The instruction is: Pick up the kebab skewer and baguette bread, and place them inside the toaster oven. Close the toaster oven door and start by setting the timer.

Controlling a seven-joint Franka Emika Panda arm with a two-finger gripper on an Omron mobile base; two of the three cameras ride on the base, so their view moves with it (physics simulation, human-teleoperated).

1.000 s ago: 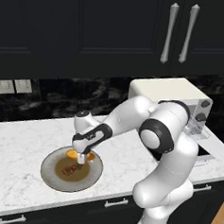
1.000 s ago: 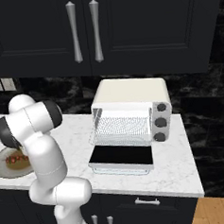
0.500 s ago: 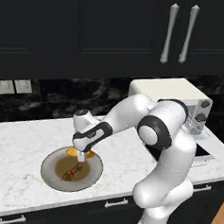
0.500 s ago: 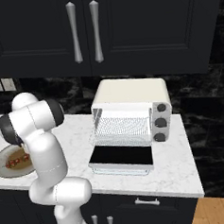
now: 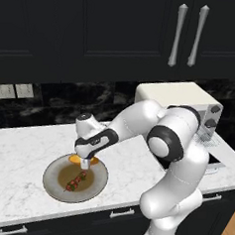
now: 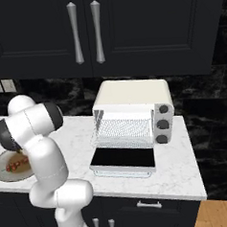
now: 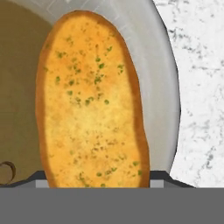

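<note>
On the grey plate (image 5: 52, 184) lie the baguette bread (image 5: 77, 159), a golden-orange oval, and the kebab skewer (image 5: 76, 181) with red and green chunks. My gripper (image 5: 86, 163) reaches down onto the plate's far side. In the hand view it (image 7: 98, 177) is shut on the baguette bread (image 7: 92, 100), a fingertip (image 7: 41, 176) pressed against each long side, the plate's rim (image 7: 162, 87) beneath. The skewer (image 6: 14, 165) lies free on the plate (image 6: 4, 175). The cream toaster oven (image 6: 133, 95) stands to the right, its door (image 6: 122, 159) folded down flat and the wire rack exposed.
The oven's dark knobs (image 6: 160, 124) run down its right front. Dark wall cabinets with bar handles (image 5: 187, 35) hang above the marble counter (image 5: 18, 147). Outlets (image 5: 14, 91) sit on the backsplash at left. My own arm arches between plate and oven.
The hand has risen a little and its jaws have narrowed around the baguette. The skewer has shifted and turned towards the plate's near side; the plate and the oven have stayed put.
</note>
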